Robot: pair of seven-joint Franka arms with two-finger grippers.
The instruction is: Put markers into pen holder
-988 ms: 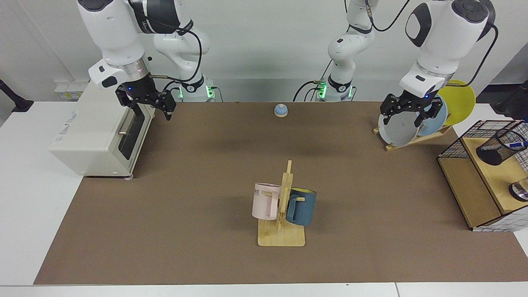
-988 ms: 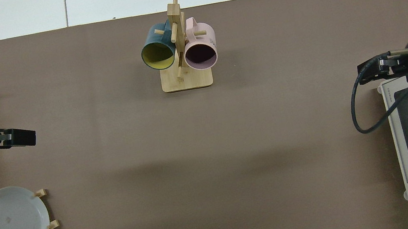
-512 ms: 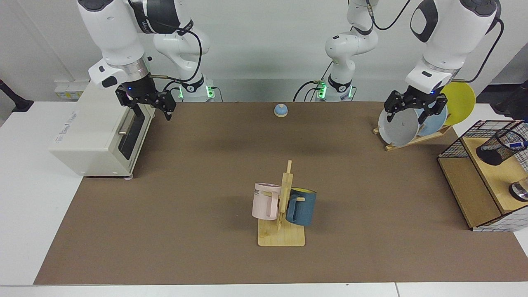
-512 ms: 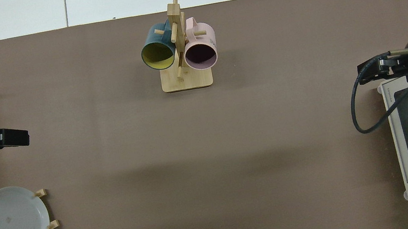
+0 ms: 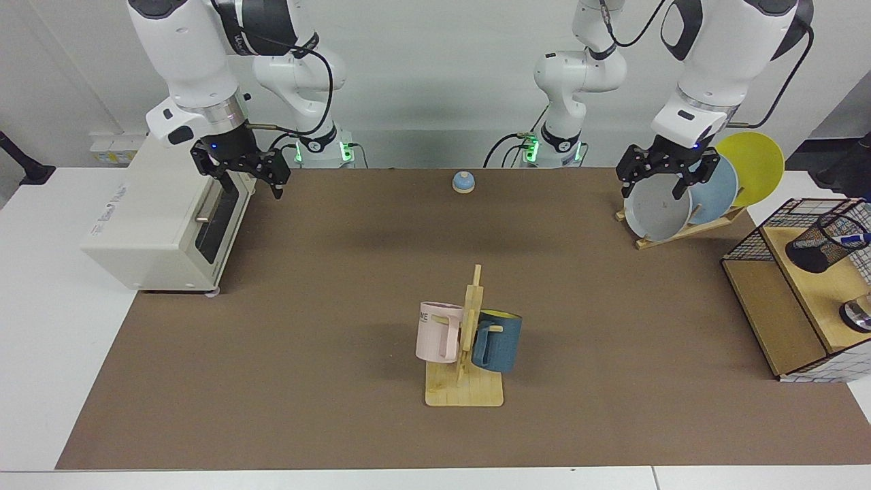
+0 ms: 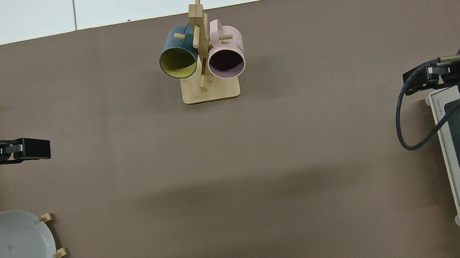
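Brown mat: left pincer (image 5: 659, 182) released before plates (image 5: 657, 208), right pincer (image 5: 243, 171) released by toaster oven (image 5: 160, 216).

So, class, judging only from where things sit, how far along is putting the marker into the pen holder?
Done: the marker already sticks out of the pen holder, on the wire-sided wooden shelf. In hand: nothing. The left gripper, open and empty, hangs above the grey plate in the rack; the right gripper, also open, waits by the toaster oven. Left: nothing visible, as no other marker shows.
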